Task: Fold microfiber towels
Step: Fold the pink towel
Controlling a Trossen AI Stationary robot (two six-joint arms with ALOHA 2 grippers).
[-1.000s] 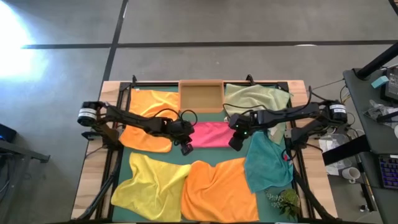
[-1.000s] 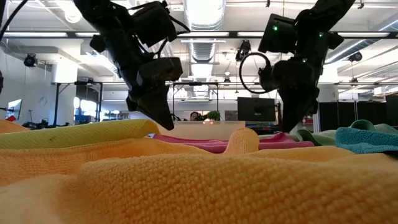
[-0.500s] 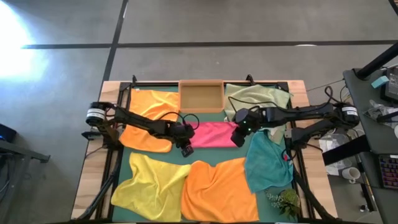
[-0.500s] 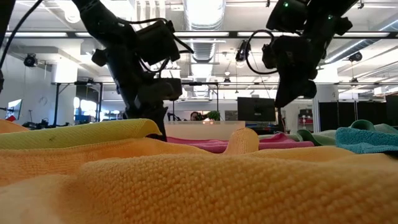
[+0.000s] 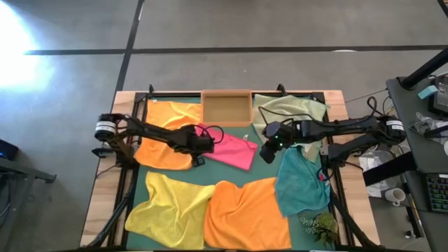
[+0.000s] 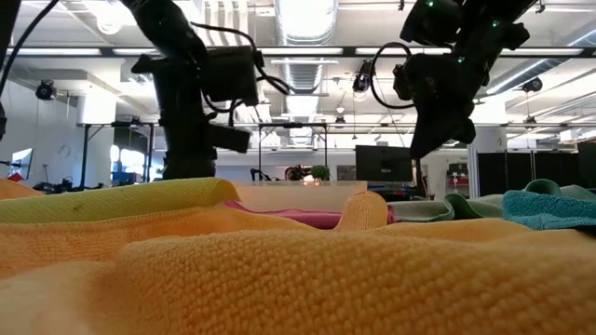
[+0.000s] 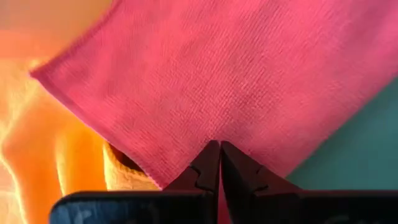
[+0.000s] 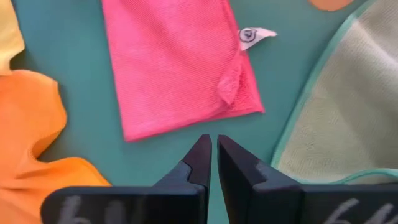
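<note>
A hot pink towel (image 5: 231,149), folded to a narrow strip, lies slanted on the dark green mat (image 5: 262,171) at the table's middle. My left gripper (image 5: 204,145) is shut, with its tips on the towel's left end (image 7: 249,74). My right gripper (image 5: 268,155) hangs shut above bare mat, just off the towel's right end (image 8: 180,74), and touches nothing. Around them lie an orange towel (image 5: 164,133), a yellow one (image 5: 168,210), a second orange one (image 5: 245,213), a teal one (image 5: 301,182) and a pale green one (image 5: 287,108). My left gripper presses its shut fingertips (image 7: 211,155) down on the pink towel's upper face near the left end, close to one long edge (image 7: 186,163). The fingers slant steeply down from the table's left. The towel lies flat on the mat, its left corner over the orange towel.
A small wooden tray (image 5: 225,108) stands at the far edge, between the orange and pale green towels. A small green plant (image 5: 318,225) sits at the near right corner. In the low view, towel folds (image 6: 279,270) hide the table top.
My left gripper has come down onto the pink towel's left end, tipped and rolled, then gone toward the far left. The towel has turned about with it: the left end has swung toward the far edge and the strip lies slanted. My right gripper has risen clear of the towel.
</note>
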